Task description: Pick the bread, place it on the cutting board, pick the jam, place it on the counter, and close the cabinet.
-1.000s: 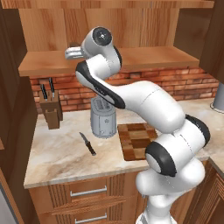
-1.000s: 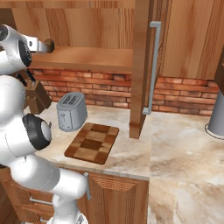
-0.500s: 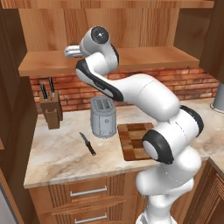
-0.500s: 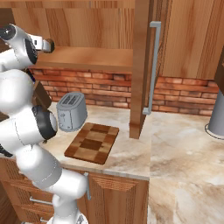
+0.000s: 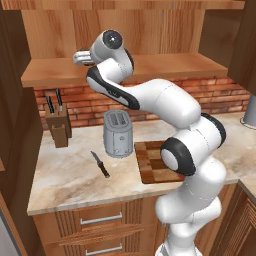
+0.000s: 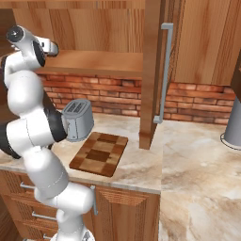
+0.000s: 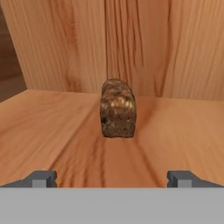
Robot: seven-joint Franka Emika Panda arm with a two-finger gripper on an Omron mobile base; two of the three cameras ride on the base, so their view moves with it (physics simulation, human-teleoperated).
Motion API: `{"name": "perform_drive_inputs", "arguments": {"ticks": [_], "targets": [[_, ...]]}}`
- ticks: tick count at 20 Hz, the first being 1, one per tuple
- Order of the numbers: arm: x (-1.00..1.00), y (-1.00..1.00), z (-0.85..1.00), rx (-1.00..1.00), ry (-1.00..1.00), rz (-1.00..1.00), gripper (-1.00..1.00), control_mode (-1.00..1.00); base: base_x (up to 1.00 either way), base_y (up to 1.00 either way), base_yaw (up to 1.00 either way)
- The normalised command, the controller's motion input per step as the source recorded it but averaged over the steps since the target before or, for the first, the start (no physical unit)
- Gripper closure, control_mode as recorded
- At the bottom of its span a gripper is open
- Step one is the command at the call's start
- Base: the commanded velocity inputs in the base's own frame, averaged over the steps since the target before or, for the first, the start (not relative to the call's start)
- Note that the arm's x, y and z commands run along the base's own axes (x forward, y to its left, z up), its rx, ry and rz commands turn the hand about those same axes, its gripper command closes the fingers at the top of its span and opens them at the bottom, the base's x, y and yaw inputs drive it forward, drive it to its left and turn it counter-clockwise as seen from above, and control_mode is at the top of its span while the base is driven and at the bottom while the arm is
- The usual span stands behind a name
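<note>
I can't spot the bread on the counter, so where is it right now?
The bread stands on the wooden cabinet shelf near its back wall, centred in the hand view ahead of the open end effector.

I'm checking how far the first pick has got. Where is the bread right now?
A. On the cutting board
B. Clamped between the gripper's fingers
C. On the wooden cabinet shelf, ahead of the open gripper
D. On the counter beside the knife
C: in the hand view the bread stands on the wooden shelf, beyond the gripper, whose fingertips stand wide apart and clear of it, while the cutting board is bare.
</note>
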Motion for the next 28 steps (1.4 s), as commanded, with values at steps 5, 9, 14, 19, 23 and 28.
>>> {"name": "perform_drive_inputs", "arguments": {"ticks": [5, 9, 14, 19, 23, 28], "targets": [[0.24, 0.12, -0.02, 0.00, 0.00, 0.00, -1.00, -1.00, 0.00, 0.00, 0.00], [0.29, 0.08, -0.01, 0.00, 0.00, 0.00, -1.00, -1.00, 0.00, 0.00, 0.00], [0.33, 0.00, 0.00, 0.00, 0.00, 0.00, -1.00, -1.00, 0.00, 0.00, 0.00], [0.36, 0.00, 0.00, 0.00, 0.00, 0.00, -1.00, -1.00, 0.00, 0.00, 0.00], [0.31, 0.01, -0.02, 0.00, 0.00, 0.00, -1.00, -1.00, 0.00, 0.00, 0.00], [0.35, 0.00, -0.02, 0.00, 0.00, 0.00, -1.00, -1.00, 0.00, 0.00, 0.00]]}}
